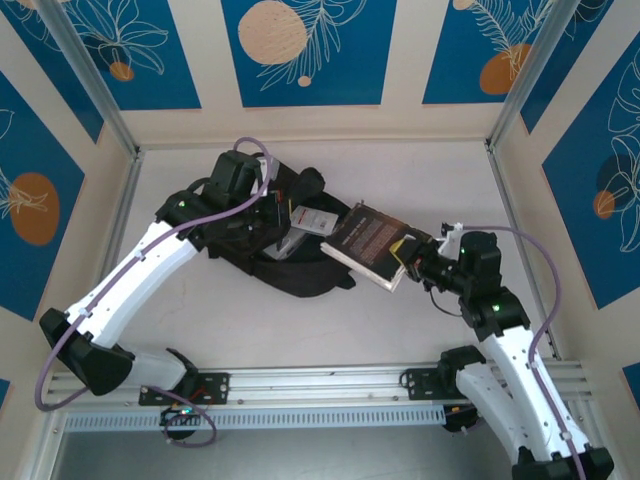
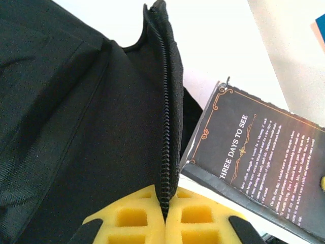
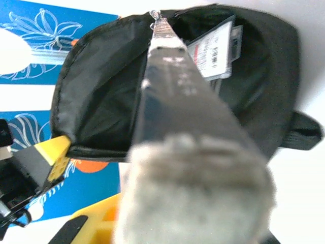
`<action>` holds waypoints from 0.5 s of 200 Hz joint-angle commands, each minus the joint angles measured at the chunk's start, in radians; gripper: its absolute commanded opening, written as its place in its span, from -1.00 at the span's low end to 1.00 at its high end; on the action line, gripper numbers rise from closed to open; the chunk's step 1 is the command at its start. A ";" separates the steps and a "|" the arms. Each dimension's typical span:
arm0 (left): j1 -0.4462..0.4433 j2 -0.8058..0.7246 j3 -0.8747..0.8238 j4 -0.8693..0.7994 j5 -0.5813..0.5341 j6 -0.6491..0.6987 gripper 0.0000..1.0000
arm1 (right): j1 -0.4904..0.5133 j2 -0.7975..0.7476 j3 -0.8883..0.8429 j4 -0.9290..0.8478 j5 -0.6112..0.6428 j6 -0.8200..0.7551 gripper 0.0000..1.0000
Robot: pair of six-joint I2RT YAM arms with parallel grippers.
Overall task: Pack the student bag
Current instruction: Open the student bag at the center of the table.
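The student bag [image 1: 290, 262] lies black and soft at mid-table, its mouth facing right. My left gripper [image 1: 262, 207] is shut on the bag's zipper edge [image 2: 164, 168], which is pinched between the yellow pads [image 2: 137, 221] and held up so the opening gapes [image 3: 106, 96]. My right gripper [image 1: 410, 256] is shut on a dark book with gold print [image 1: 368, 240]. The book's far corner [image 3: 167, 56] sits at the mouth of the bag. Its back cover also shows in the left wrist view [image 2: 254, 157], just right of the bag's rim.
A white barcode tag [image 3: 213, 51] and a pale flat item [image 1: 314, 219] lie inside the bag. The bag's strap [image 3: 304, 129] trails to the right. Metal posts [image 1: 505, 190] and patterned walls bound the table; bare white tabletop [image 1: 420, 170] lies behind and to the right.
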 commanded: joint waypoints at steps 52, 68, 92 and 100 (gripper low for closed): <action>0.005 -0.009 0.072 0.068 0.003 -0.014 -1.00 | 0.181 0.214 0.077 0.333 0.021 0.136 -1.00; 0.004 -0.012 0.094 0.065 -0.003 -0.005 -1.00 | 0.207 0.262 0.089 0.360 0.036 0.151 -1.00; 0.004 -0.018 0.111 0.059 0.010 -0.001 -1.00 | 0.236 0.335 0.097 0.430 0.063 0.190 -1.00; 0.005 -0.020 0.111 0.063 0.017 -0.003 -1.00 | 0.243 0.362 0.109 0.445 0.070 0.194 -1.00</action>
